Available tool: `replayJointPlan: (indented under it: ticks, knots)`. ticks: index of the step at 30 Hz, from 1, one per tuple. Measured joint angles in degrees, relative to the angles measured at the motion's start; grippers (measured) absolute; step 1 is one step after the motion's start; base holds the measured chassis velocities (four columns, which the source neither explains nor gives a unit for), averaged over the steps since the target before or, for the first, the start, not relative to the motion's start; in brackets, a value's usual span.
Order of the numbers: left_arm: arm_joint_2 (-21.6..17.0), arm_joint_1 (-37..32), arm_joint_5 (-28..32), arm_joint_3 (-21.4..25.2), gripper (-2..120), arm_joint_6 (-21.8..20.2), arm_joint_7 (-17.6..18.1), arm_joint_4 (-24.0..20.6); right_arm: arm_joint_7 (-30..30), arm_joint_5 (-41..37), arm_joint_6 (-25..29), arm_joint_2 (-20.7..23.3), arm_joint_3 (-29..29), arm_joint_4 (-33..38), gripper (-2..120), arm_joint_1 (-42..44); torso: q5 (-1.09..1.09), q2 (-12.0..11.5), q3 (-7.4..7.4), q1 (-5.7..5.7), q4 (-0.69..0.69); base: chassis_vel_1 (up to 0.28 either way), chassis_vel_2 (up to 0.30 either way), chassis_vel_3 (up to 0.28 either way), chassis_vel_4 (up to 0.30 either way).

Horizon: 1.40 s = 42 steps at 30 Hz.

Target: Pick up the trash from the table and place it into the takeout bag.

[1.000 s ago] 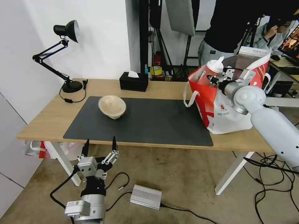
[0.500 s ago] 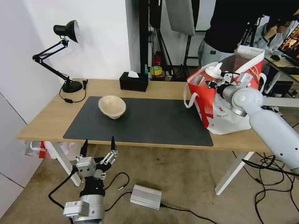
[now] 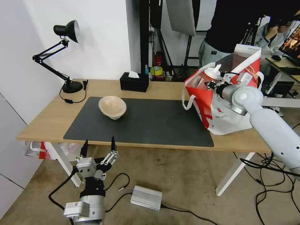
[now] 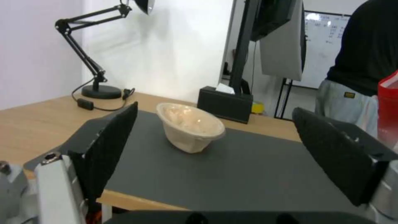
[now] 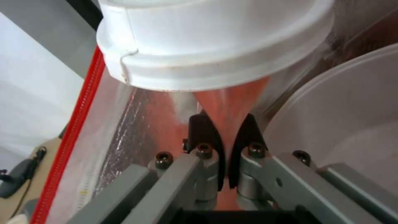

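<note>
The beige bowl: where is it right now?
In the head view the beige bowl sits on the dark mat's far left part, before the tissue box.

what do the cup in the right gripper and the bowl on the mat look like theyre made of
The cup, pinched by the right gripper inside the takeout bag, looks like thin translucent red plastic, since light glows through it; its lid looks opaque glossy white plastic. The beige bowl looks matte, possibly paper pulp or fibre.
</note>
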State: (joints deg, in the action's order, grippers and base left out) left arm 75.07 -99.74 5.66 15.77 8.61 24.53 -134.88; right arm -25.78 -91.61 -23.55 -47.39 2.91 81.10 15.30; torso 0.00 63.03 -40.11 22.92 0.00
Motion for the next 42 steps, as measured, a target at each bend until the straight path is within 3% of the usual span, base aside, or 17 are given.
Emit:
replayJointPlan:
  ticks: [30, 33, 36, 42]
  knots:
    - [-0.01, 0.21, -0.25, -0.38, 100, -0.02, 0.02, 0.55, -3.7, -7.96, 0.12, -0.35, -1.09, 0.43, 1, -1.26, 0.01, 0.0, 0.0, 0.0, 0.0, 0.0, 0.0, 0.0, 0.0]
    - [-0.04, 0.2, -0.27, -0.38, 100, 0.0, 0.04, 0.55, 1.48, -0.91, 0.7, 0.52, -0.18, 0.56, 1, -0.97, 0.0, 0.0, 0.0, 0.0, 0.0, 0.0, 0.0, 0.0, 0.0]
    - [-0.08, 0.21, -0.26, -0.34, 100, 0.0, 0.05, 0.53, 2.04, -0.55, 0.67, 0.66, -0.05, 1.26, 1, -0.94, 0.01, 0.0, 0.0, 0.0, -0.01, 0.0, 0.0, 0.0, 0.0]
    - [-0.07, 0.24, -0.27, -0.19, 100, 0.01, 0.06, 0.44, -1.93, -5.76, -0.39, 0.05, -0.05, 2.11, 1, -1.71, 0.0, 0.0, 0.0, 0.0, 0.01, 0.0, 0.0, 0.0, 0.0]
